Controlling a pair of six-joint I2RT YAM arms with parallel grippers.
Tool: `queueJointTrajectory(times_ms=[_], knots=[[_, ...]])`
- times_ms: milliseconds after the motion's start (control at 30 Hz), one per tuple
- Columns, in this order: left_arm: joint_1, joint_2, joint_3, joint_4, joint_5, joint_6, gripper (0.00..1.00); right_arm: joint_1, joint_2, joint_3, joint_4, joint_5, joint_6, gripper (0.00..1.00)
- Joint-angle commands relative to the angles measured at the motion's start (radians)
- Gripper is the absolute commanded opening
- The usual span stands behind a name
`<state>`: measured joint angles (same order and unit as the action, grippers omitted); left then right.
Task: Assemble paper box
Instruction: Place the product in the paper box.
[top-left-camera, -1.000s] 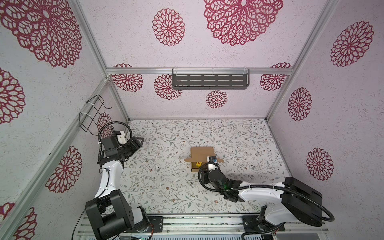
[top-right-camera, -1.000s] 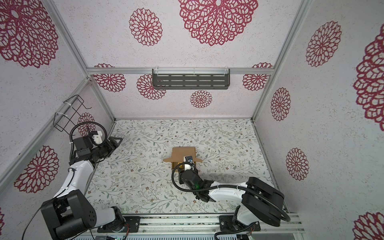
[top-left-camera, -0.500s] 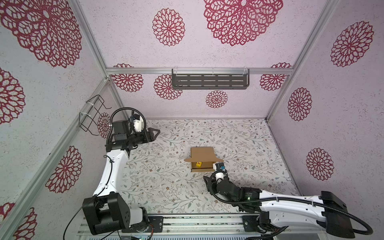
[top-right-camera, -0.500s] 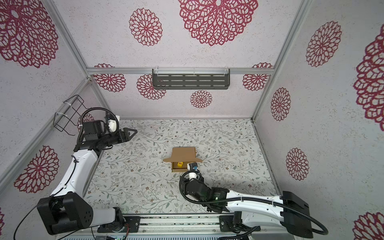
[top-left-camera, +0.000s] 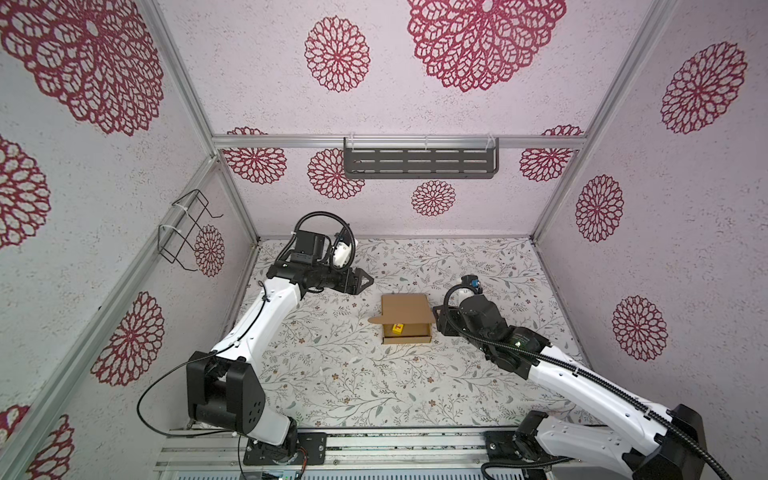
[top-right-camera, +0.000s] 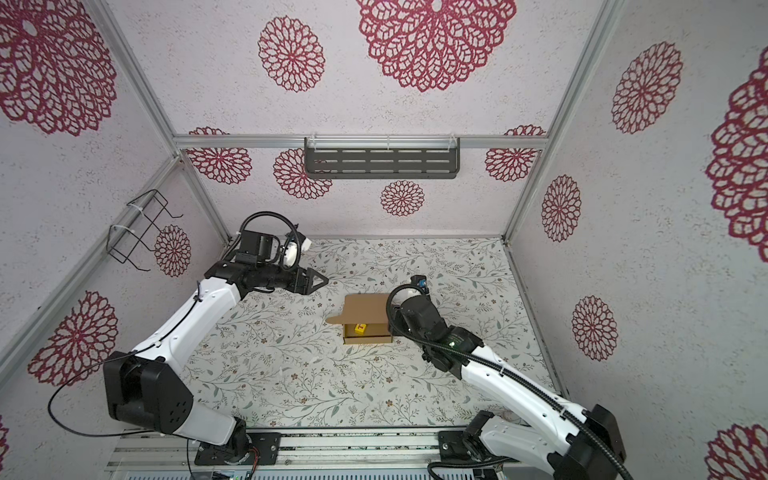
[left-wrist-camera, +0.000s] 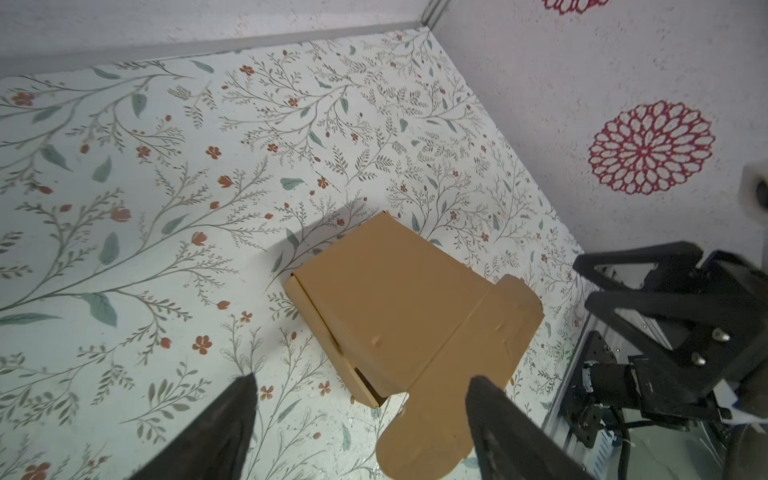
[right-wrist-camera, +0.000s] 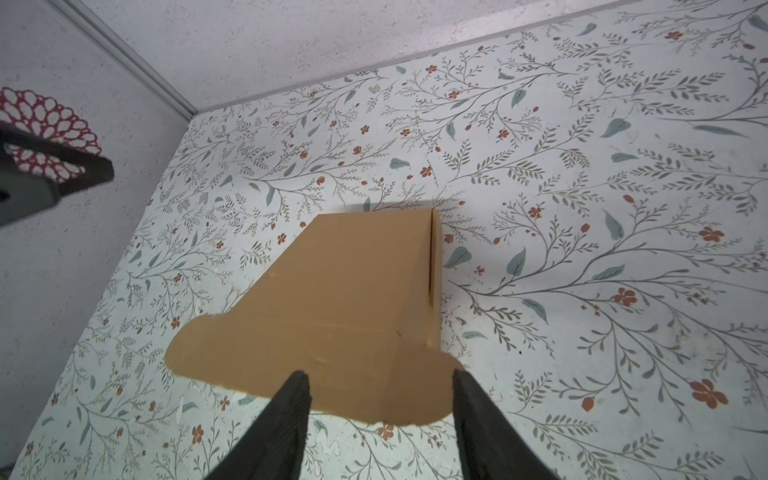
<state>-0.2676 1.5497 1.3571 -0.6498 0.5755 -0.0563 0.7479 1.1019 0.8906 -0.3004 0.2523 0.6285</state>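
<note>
Nearest, by the rail (top-left-camera: 374, 442), the right arm reaches in over the table (top-left-camera: 332, 374). The right gripper (right-wrist-camera: 378, 372) sits just beside the box (top-left-camera: 405, 339), at its right side. Its jaws are spread with nothing pinched, and in its wrist view the fingers (right-wrist-camera: 291, 399) frame a rounded flap edge. The box rests about mid-table with its lid (top-left-camera: 405, 305) half raised and tilted, and a rounded ear (top-left-camera: 375, 320) sticks out to the left. A yellow cube (top-left-camera: 398, 329) lies inside, toward the left. Farther back and left, the left gripper (top-left-camera: 365, 283) hovers over the table, apart from the box — jaws wide, empty. On the back wall hangs a grey shelf (top-left-camera: 419, 163).
</note>
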Motion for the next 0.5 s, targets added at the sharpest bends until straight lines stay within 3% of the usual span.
queueJointTrajectory(times_ms=[0, 200, 467], knots=[[-0.035, 0.036, -0.033, 0.027, -0.033, -0.004, 0.83, -0.064, 0.058, 0.048, -0.044, -0.103, -0.054, 0.57], [-0.117, 0.134, 0.028, -0.022, -0.113, 0.036, 0.84, -0.107, 0.19, 0.099, 0.008, -0.198, -0.091, 0.57], [-0.178, 0.188, 0.017, -0.015, -0.227, 0.069, 0.86, -0.114, 0.291, 0.121, -0.012, -0.239, -0.13, 0.57]])
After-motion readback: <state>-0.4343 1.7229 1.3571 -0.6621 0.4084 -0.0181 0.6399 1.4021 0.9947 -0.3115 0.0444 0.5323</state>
